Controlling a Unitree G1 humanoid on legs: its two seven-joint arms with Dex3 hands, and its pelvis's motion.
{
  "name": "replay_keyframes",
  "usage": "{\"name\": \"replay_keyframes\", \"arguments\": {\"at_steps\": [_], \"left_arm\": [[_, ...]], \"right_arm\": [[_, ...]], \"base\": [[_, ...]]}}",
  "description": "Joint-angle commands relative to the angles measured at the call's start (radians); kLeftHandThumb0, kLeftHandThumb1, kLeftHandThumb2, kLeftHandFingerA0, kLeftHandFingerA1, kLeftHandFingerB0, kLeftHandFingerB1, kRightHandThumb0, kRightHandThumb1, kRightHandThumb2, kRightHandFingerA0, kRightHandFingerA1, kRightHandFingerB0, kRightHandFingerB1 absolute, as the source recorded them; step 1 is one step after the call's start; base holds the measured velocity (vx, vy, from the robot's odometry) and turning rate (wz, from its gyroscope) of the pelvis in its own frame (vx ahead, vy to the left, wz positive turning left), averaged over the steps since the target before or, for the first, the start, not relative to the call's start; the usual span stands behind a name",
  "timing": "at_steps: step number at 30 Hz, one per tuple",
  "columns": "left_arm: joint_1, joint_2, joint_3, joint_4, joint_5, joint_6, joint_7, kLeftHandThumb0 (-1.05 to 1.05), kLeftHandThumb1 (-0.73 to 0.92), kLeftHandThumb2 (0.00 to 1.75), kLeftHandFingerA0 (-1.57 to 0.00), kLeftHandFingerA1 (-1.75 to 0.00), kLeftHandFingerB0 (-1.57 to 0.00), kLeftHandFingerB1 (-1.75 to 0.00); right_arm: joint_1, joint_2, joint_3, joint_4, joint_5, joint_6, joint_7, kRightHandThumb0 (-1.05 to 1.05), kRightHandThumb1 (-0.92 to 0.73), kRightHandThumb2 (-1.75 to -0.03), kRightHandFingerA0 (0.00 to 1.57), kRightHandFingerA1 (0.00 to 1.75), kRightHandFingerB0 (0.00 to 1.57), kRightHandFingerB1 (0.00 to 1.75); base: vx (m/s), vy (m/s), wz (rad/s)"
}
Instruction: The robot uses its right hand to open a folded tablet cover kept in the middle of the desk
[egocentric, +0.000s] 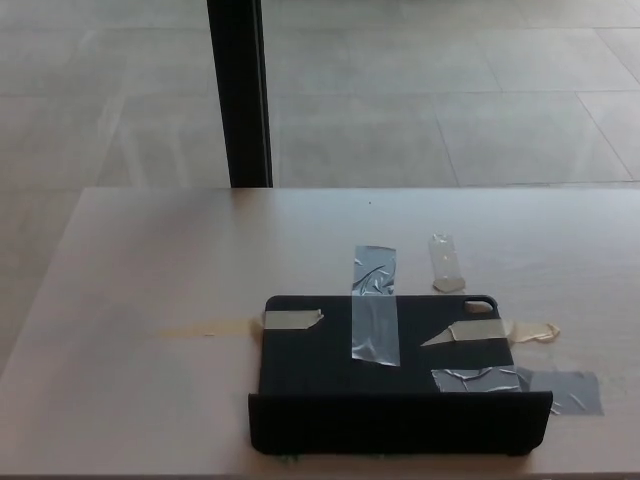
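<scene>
Tablet cover (390, 375), black, lies on the desk (150, 300) close to its near edge and a little toward the right side, held down by several strips of tape. Along its nearest side a flap stands up as a low dark wall across the whole width of the cover (whether it is hinged or merely folded there cannot be told). Behind that wall the flat panel carries a crumpled grey tape strip (515, 383) at its right, running off onto the desk; a pale beige tape piece (291, 319) at the far-left corner; another beige strip (490, 331) at the right, ending on the desk just beside the cover; and a long grey strip (374, 304) across the far edge, half on the cover and half on the wood. A camera cut-out (479, 306) shows at the far-right corner. Just beyond it a small clear tape piece (445, 262) sits alone on the desk. Past the far edge of the desk a black post (240, 92) rises from the tiled floor (430, 90). Neither robot hand shows in the head view, so nothing can be said of their fingers.
</scene>
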Motion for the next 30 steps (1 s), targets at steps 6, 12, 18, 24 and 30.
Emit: {"name": "replay_keyframes", "arguments": {"at_steps": [6, 12, 18, 24, 30], "left_arm": [[-0.027, 0.064, 0.085, 0.079, -0.102, 0.043, -0.038, -0.76, 0.71, 0.61, -0.46, -0.8, -0.29, -0.56], [-0.025, 0.068, 0.087, 0.082, -0.114, 0.045, -0.042, -0.77, 0.71, 0.63, -0.49, -0.83, -0.27, -0.58], [-0.034, 0.071, 0.076, 0.08, -0.108, 0.047, -0.043, -0.78, 0.72, 0.63, -0.53, -0.86, -0.28, -0.58], [-0.022, 0.066, 0.079, 0.081, -0.113, 0.04, -0.049, -0.78, 0.71, 0.63, -0.48, -0.81, -0.29, -0.59], [-0.032, 0.064, 0.072, 0.083, -0.11, 0.042, -0.043, -0.78, 0.71, 0.62, -0.48, -0.81, -0.29, -0.57]], "right_arm": [[-0.142, -0.082, -0.192, -0.106, 0.21, -0.136, 0.037, -0.71, -0.63, -0.6, 0.6, 0.56, 0.39, 0.34], [-0.225, -0.033, -0.098, -0.493, 0.178, -0.101, 0.024, -0.97, -0.52, -1.01, 1.13, 1.18, 0.4, 0.75], [-0.242, 0.0, 0.109, -0.927, 0.143, -0.041, 0.111, -1.05, -0.67, -0.63, 0.33, 0.81, 0.27, 0.63], [-0.196, -0.033, 0.291, -1.09, 0.021, -0.019, 0.186, -0.83, -0.66, -0.61, 0.41, 0.47, 0.33, 0.3], [-0.158, -0.061, 0.551, -1.181, -0.163, 0.028, 0.256, -0.78, -0.61, -0.59, 0.36, 0.53, 0.34, 0.31]], "base": [[0.0, 0.0, 0.0], [0.0, 0.0, 0.0], [0.0, 0.0, 0.0], [0.0, 0.0, 0.0], [0.0, 0.0, 0.0]]}}
